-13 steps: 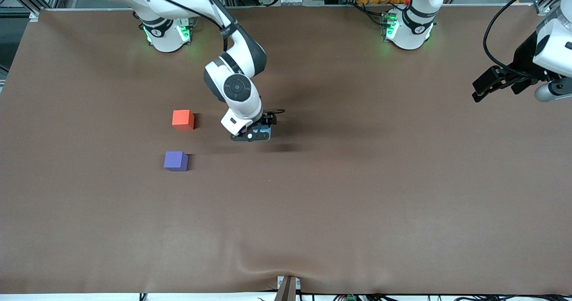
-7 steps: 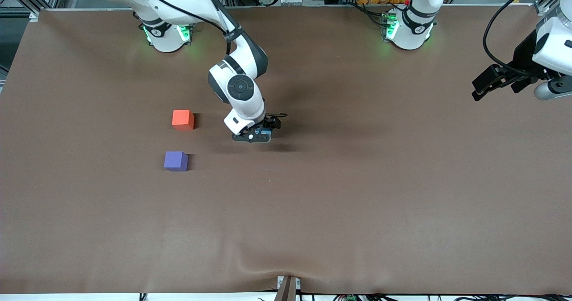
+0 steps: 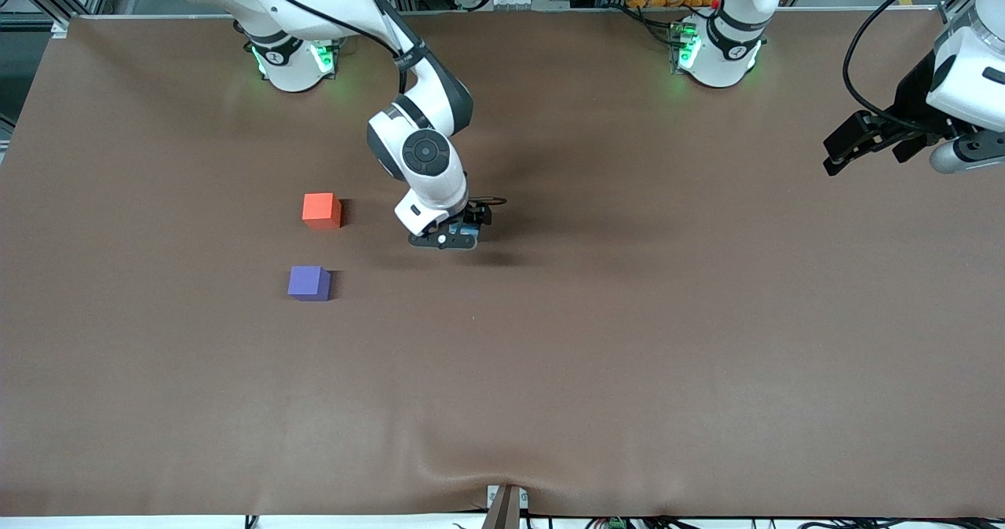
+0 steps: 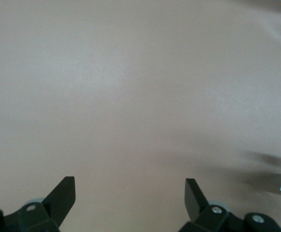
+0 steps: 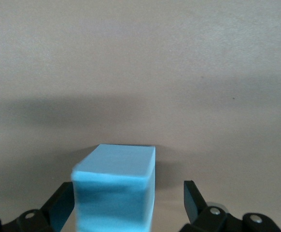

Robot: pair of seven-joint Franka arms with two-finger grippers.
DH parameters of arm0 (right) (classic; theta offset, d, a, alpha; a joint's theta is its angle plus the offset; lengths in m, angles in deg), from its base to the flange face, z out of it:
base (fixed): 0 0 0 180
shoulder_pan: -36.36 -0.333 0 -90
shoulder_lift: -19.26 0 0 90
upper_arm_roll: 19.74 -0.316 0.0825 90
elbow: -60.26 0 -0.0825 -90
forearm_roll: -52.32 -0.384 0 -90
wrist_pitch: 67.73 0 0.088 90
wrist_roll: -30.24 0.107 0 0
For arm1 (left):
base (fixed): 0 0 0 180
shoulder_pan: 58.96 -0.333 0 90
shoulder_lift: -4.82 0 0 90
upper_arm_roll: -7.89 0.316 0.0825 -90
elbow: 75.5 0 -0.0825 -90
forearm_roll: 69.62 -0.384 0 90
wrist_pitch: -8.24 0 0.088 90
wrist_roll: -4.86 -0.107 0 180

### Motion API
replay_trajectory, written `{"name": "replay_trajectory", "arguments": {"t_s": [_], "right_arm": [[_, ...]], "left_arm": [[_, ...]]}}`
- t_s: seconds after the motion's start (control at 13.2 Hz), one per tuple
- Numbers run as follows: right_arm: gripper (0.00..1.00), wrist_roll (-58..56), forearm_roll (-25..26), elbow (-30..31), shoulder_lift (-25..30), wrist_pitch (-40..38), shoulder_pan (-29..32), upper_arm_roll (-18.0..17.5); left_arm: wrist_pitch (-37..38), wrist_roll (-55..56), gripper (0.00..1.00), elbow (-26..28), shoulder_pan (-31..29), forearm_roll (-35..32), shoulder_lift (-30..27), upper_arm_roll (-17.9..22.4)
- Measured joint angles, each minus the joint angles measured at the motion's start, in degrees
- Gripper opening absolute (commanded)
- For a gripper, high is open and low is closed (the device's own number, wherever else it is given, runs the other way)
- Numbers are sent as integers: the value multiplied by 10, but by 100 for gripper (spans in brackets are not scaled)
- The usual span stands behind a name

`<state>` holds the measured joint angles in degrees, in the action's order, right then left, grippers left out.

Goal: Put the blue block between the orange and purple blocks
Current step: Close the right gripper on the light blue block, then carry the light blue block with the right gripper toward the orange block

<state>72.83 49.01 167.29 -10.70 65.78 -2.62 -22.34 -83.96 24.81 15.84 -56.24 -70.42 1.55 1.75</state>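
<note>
- Between the spread fingers of the right gripper (image 5: 129,192), low over the middle of the table (image 3: 628,356), the blue block (image 5: 116,169) is found. One face lies against or just beside one finger and a clear gap is left at the other, so no grip is judged to be made yet.
- Blue block, position: it appears to rest on the table, toward the left arm's end from the orange block (image 3: 320,209) and the purple block (image 3: 308,282), and well apart from both.
- Risk, closing: with the block off-centre between the fingers, it may be pushed or turned as they close. A skewed hold would result.
- Risk, placing: only a narrow gap is left between the orange block and the purple block, the latter being nearer the front camera. Either cube could be knocked by an open finger or a tilted block.
- Left gripper (image 3: 844,148): it is held open high above the table top, toward the left arm's end, and the arm is taken to be waiting.
- Hidden: in the front view the blue block is mostly covered by the right wrist, and only a sliver is seen.
- Cut off: the block's lower part and the finger bases are lost at the edge of the right wrist view, so contact with the table cannot be confirmed.
</note>
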Motion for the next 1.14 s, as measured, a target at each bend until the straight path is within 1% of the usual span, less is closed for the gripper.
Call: {"name": "replay_trajectory", "arguments": {"t_s": [0.38,0.45,0.61,0.68,0.76,0.83,0.98,1.06,1.14], "right_arm": [[100,1,0,-3,-1,-4,-3,-1],[93,1,0,-2,-2,-4,-5,-2],[89,1,0,0,-5,-3,-10,-2],[59,2,0,1,-8,0,-13,-2],[12,7,0,1,-10,5,-15,-2],[0,8,1,1,-12,7,-17,-2],[0,8,1,-3,-10,-2,-16,1],[0,8,1,-14,-2,-36,-12,4],[0,7,1,-32,12,-90,-2,7]], "left_arm": [[0,0,100,3,0,0,0,-1],[0,0,100,3,0,0,0,-1],[0,0,100,4,0,0,0,-1],[0,0,100,4,0,0,0,-1],[0,0,100,5,0,0,0,-1],[0,0,100,5,0,0,1,-1],[0,0,100,6,0,0,3,-1],[-1,0,100,6,0,0,3,-1],[-2,0,100,6,0,0,4,-1]]}}
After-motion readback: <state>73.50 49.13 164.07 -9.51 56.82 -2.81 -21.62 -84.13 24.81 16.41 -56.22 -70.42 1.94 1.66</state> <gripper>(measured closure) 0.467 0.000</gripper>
